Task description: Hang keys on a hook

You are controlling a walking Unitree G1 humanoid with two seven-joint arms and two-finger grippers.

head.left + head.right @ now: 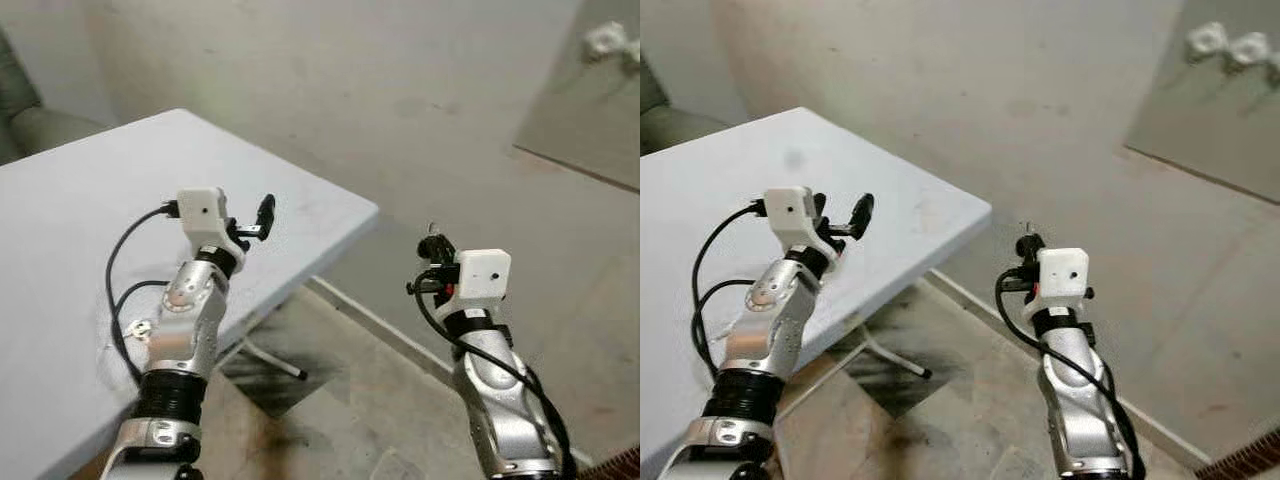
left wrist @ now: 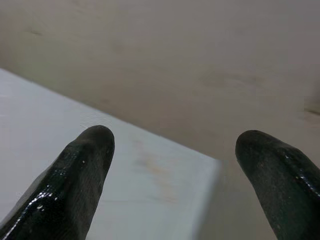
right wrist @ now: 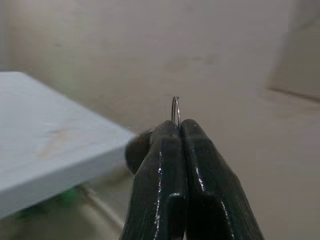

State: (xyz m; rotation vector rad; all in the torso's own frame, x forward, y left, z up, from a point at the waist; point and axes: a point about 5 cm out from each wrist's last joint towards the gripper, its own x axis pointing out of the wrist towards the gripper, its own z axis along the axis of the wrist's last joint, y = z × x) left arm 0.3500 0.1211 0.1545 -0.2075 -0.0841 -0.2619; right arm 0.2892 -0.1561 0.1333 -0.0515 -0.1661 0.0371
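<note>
My right gripper (image 1: 432, 243) (image 3: 179, 125) is raised off the table's corner, facing the beige wall, with its fingers pressed together. A thin metal key ring (image 3: 175, 109) sticks up from between the fingertips; the keys themselves are hidden. My left gripper (image 1: 263, 214) (image 2: 175, 145) is held over the near corner of the white table (image 1: 80, 190), its fingers wide apart with nothing between them. White hooks (image 1: 1228, 42) sit on a grey panel (image 1: 1210, 120) high on the wall, far up and to the right of my right gripper.
A metal table leg (image 1: 276, 362) crosses the stained floor under the table's corner. A green sofa (image 1: 25, 125) shows at the far left behind the table. A skirting strip (image 1: 370, 322) runs along the foot of the wall.
</note>
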